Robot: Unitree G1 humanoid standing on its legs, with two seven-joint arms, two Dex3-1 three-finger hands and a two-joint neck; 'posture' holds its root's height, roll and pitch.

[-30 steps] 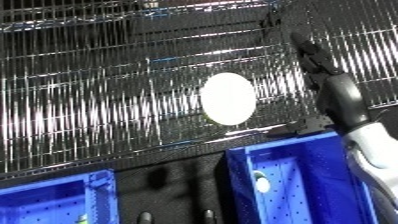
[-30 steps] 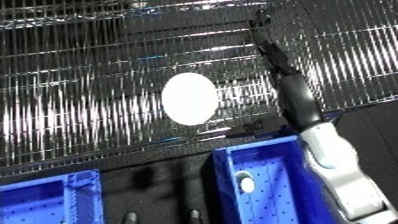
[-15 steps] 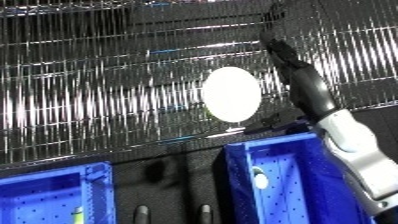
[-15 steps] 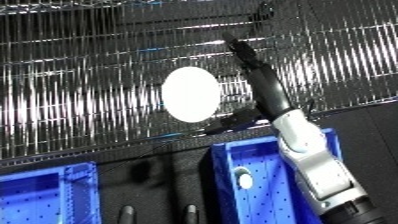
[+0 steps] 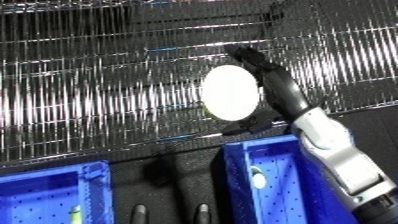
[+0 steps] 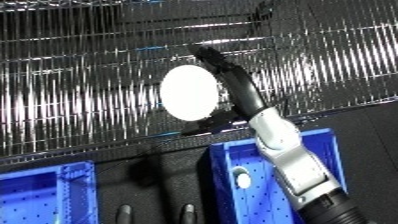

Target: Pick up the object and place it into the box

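Blue bin (image 5: 238,165) below hand (image 5: 271,82), disc (image 5: 231,92).

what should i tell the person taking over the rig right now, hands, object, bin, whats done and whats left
Right hand: reaching up over the wire shelf, fingers straight along the right edge of the white round object, thumb below it; not closed on it.
Left hand: not in view.
Object: on the wire shelf, not lifted.
Bins: one blue bin sits directly below the object, under the right forearm; a second blue bin is at lower left.
Done: the reach to the object.
Left: close the fingers on the object, lift it off the shelf, lower it into the bin and release.
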